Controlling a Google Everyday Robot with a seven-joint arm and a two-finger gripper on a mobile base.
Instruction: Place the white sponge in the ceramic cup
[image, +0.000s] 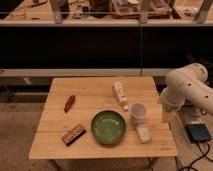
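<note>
Toward the left side of the pale wooden worktop (90, 87) lies a small reddish-brown object (69, 103), set at a slant with one end pointing to the upper right. Below it, near the front left corner, a dark brown wrapped bar (73, 134) rests flat, also on a diagonal. Just right of the bar, in the lower middle of the frame, a wide green bowl (108, 127) stands upright. Above the bowl and a little to its right, a long white segmented box (119, 93) lies lengthwise toward the back edge, and a tiny white cube (125, 107) sits just off its near end.

Right of the cube stands the ceramic cup (138, 112), upright with its mouth facing up, close to the bowl's upper right rim but apart from it. The white sponge (143, 133) lies flat on the worktop just below the cup, beside the bowl's right edge, near the front right corner.

At the right edge of the frame the robot's white arm (187, 87) bends down toward the worktop's right side. Its end effector (166, 114) hangs at that edge, just right of the cup and clear of the sponge; whether it is wide or narrow I cannot tell. On the floor at lower right sits a flat black device (198, 132) with a cable.
</note>
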